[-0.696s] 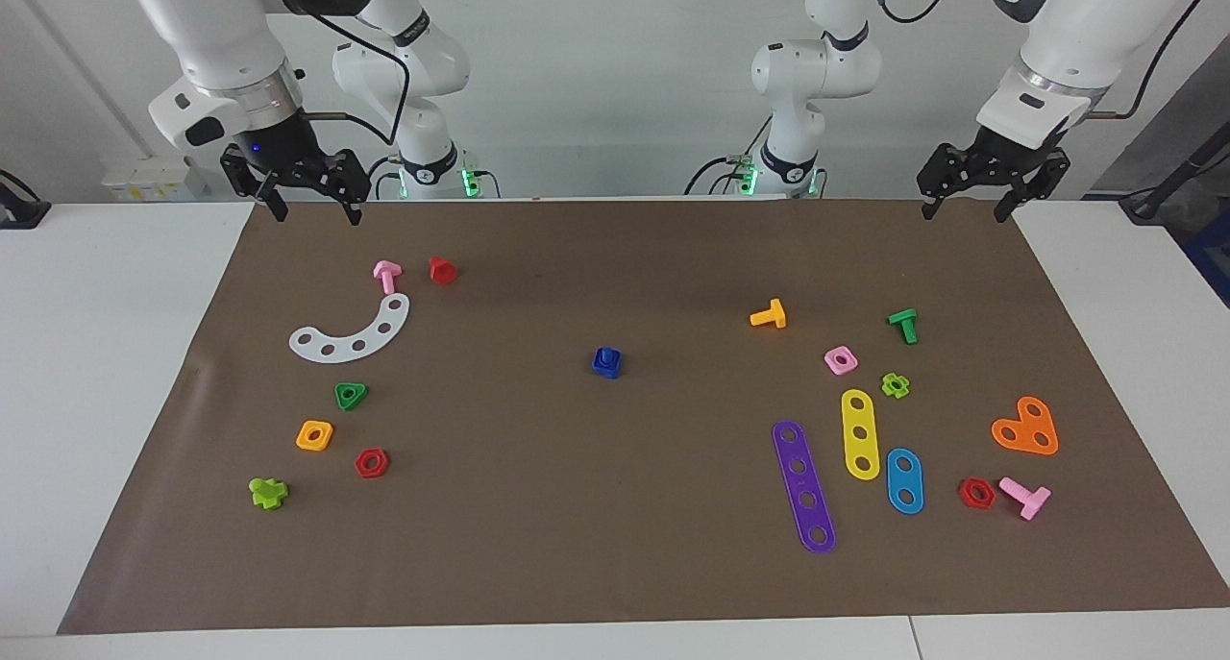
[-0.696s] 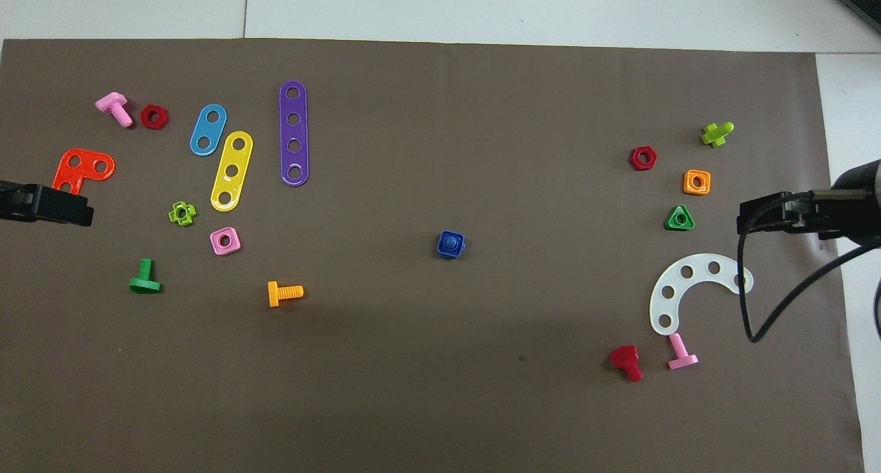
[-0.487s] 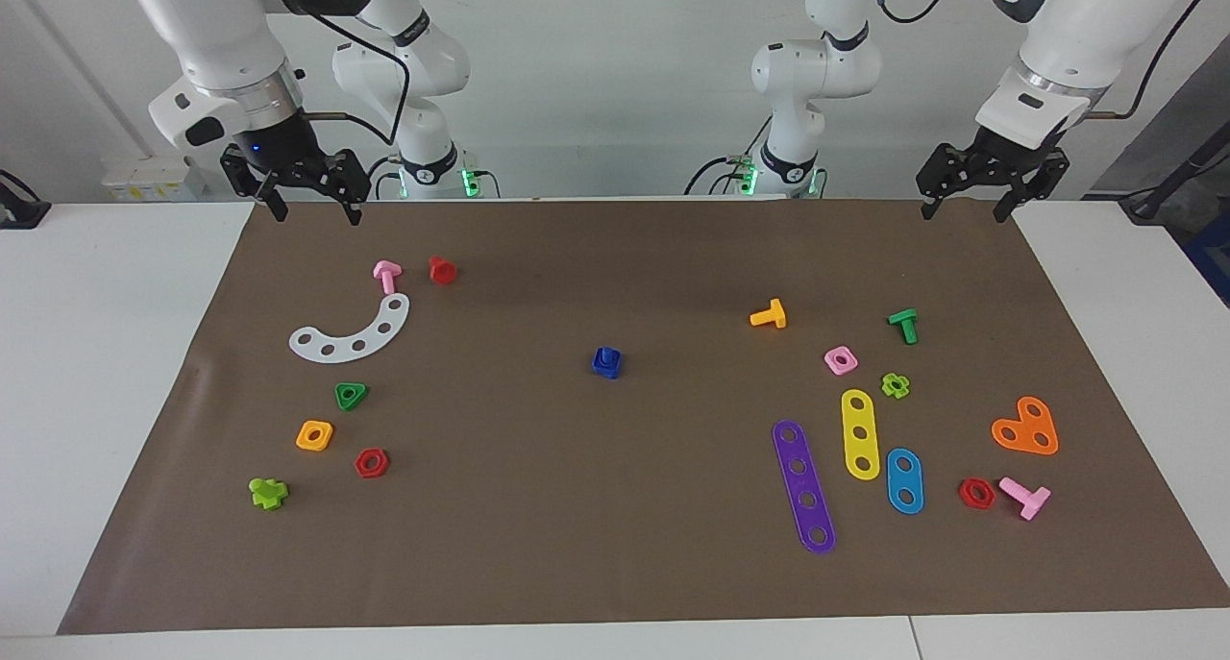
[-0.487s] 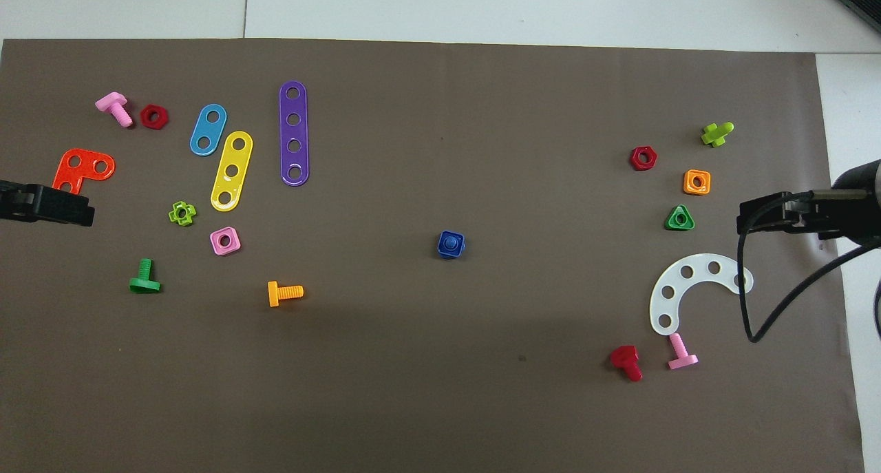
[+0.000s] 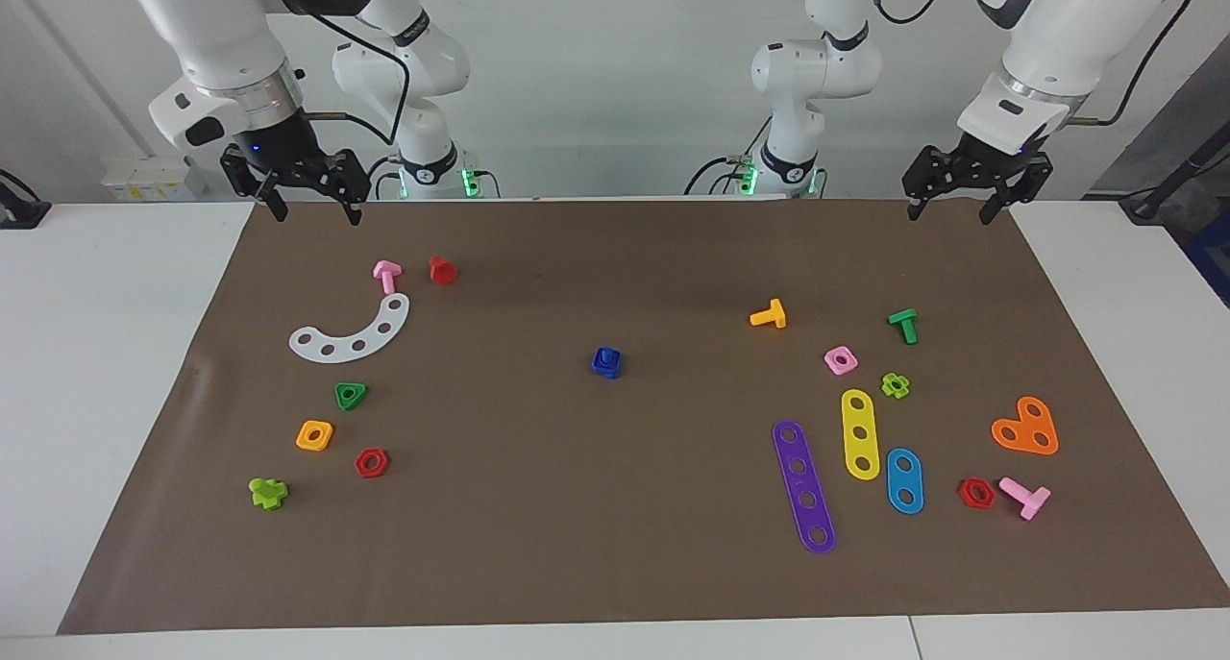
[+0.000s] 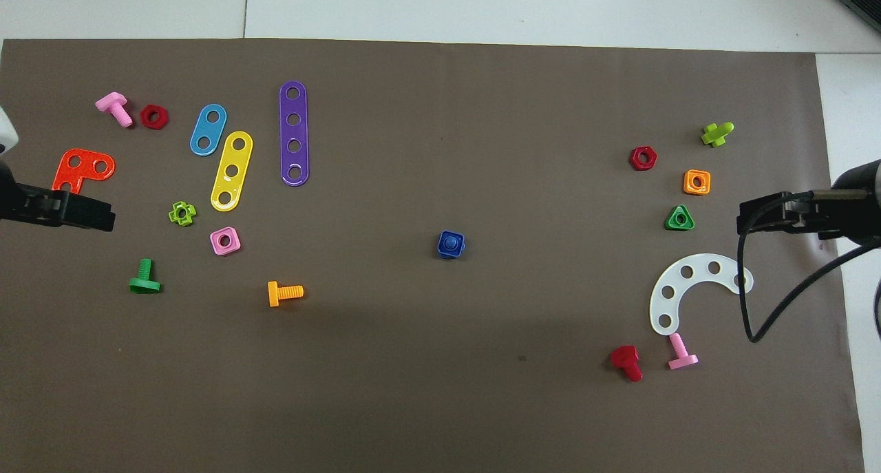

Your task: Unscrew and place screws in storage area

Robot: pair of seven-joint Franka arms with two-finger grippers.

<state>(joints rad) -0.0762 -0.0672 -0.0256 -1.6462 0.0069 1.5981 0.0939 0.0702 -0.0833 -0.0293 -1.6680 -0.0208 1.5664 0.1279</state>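
Observation:
The dark-blue screw (image 5: 606,357) sits in a blue square nut (image 5: 606,366) at the middle of the brown mat; it also shows in the overhead view (image 6: 450,241). The storage area is at the right arm's end: a white curved strip (image 5: 353,333), a green triangular nut (image 5: 351,395), an orange square nut (image 5: 314,435) and a red hexagonal nut (image 5: 371,463). My left gripper (image 5: 947,216) hangs open and empty over the mat's left end. My right gripper (image 5: 317,215) hangs open and empty over the mat's right end.
Pink (image 5: 386,276) and red (image 5: 442,270) bolts lie beside the white strip, with a lime piece (image 5: 268,492) farther out. At the left arm's end lie purple (image 5: 803,485), yellow (image 5: 860,433) and blue (image 5: 904,480) strips, an orange plate (image 5: 1026,427), and several bolts and nuts.
My left gripper has shifted a little toward the middle of the table. The right arm and all the pieces are as before.

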